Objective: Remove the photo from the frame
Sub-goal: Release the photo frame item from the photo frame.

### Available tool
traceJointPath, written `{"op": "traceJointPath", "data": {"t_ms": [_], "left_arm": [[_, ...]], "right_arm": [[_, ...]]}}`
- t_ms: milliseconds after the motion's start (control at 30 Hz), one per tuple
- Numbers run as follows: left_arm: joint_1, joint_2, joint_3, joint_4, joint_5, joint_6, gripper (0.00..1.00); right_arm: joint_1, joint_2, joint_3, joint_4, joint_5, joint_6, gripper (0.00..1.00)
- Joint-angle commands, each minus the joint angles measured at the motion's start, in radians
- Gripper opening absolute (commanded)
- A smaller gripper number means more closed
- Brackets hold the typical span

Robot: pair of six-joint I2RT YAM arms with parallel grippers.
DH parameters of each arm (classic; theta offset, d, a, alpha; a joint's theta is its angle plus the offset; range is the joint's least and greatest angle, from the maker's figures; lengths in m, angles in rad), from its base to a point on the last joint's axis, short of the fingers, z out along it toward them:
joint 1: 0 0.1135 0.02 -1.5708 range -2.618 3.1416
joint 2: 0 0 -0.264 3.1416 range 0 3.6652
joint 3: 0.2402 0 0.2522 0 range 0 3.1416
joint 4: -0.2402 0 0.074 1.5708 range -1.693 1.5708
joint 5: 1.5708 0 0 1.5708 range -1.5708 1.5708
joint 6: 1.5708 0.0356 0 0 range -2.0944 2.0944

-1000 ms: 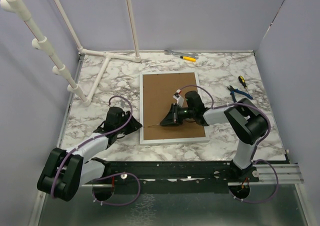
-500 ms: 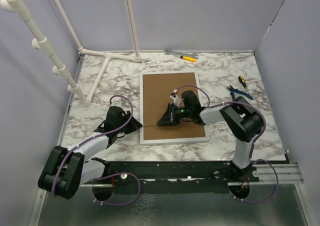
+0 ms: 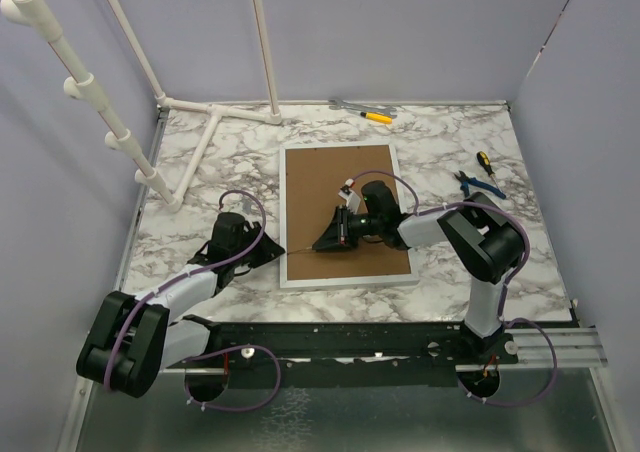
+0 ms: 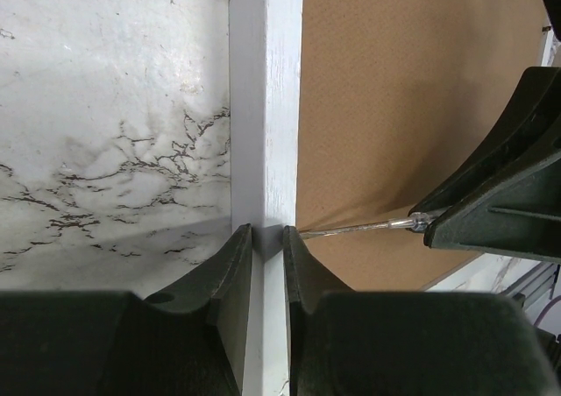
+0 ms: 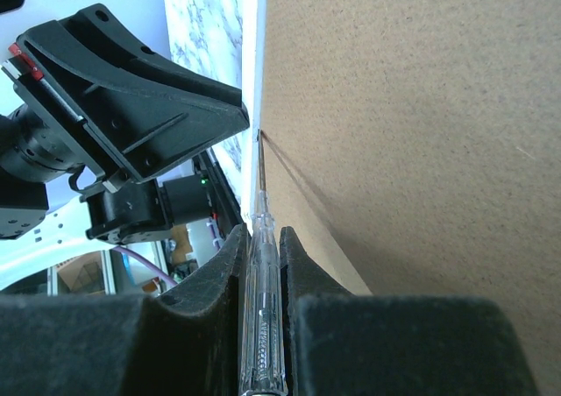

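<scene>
On the frame's [image 3: 350,281] upturned back, only the brown fibreboard backing board [image 3: 335,177] shows; the photo is out of sight and presumably lies beneath that board, face down against the glass. The step in hand looks like prying the backing loose. The right gripper [image 5: 261,231] is clamped on a clear-handled screwdriver [image 5: 263,326], whose thin steel shaft lies low across the board with its tip at the seam where the board meets the frame's left rail. The left gripper [image 4: 267,229] sits on that same rail just beside the tip. Its fingers [image 4: 238,265] are close together with a strip of white rail between them, but whether they pinch the rail or only bear on it I cannot tell.

The next move probably calls for working the tip under the board's edge and levering gently upward while the frame is kept from sliding. The board is matte, finely grained and stiff, the rail smooth painted white with square edges, and the marble-patterned table [image 3: 460,262] under the frame looks slick. To the frame's right lie blue-handled pliers [image 3: 478,185]
</scene>
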Motion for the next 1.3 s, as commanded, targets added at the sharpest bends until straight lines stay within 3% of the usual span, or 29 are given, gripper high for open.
{"op": "traceJointPath", "data": {"t_ms": [0,567,733,833,1033,1267], "left_arm": [[-0.002,0.016,-0.010,-0.004,0.022,0.012,0.19],[-0.002,0.027,-0.013,0.016,0.047,-0.002,0.11],[-0.005,0.028,-0.020,0.036,0.060,-0.016,0.11],[-0.005,0.016,0.024,-0.054,0.011,0.035,0.11],[-0.005,-0.038,0.014,-0.073,-0.024,0.012,0.12],[-0.006,-0.069,-0.009,-0.074,-0.012,-0.001,0.19]], "right_arm": [[0.012,0.018,-0.017,-0.012,0.006,0.012,0.01],[0.030,-0.005,-0.050,0.023,0.008,0.066,0.00],[0.032,-0.027,-0.064,0.031,0.013,0.073,0.01],[0.030,-0.053,-0.054,-0.043,0.047,0.032,0.01],[0.022,-0.089,-0.074,-0.090,0.074,0.008,0.00],[0.004,-0.096,-0.095,-0.084,0.072,0.009,0.00]]}}
